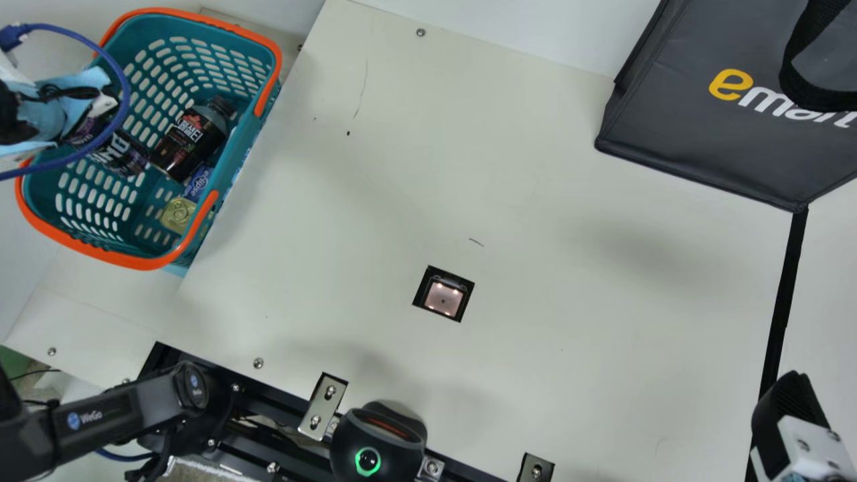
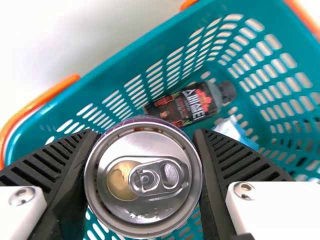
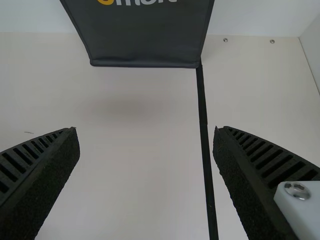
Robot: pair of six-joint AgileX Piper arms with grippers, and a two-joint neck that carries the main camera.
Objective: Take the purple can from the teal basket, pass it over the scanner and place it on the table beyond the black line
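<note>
In the main view, my left gripper (image 1: 102, 105) is over the teal basket (image 1: 144, 263), with the purple can (image 1: 120, 152) below it inside the basket's outline. The left wrist view shows the can (image 2: 143, 175) lid-up between the ribbed fingers of my left gripper (image 2: 145, 137), both pressed to its sides; the lid hides most of its purple body. My right gripper (image 1: 791, 402) is at the table's right, by the black line (image 1: 782, 304). In the right wrist view my right gripper (image 3: 146, 131) is open and empty. The scanner (image 1: 443, 298) is set into the table's middle.
A dark bottle (image 1: 189, 138), a blue packet (image 1: 198, 182) and a yellowish tin (image 1: 178, 214) lie in the basket. A dark grey bag (image 1: 703, 144) stands at the table's far right, by the line's far end. Metal brackets (image 1: 323, 405) sit along the near edge.
</note>
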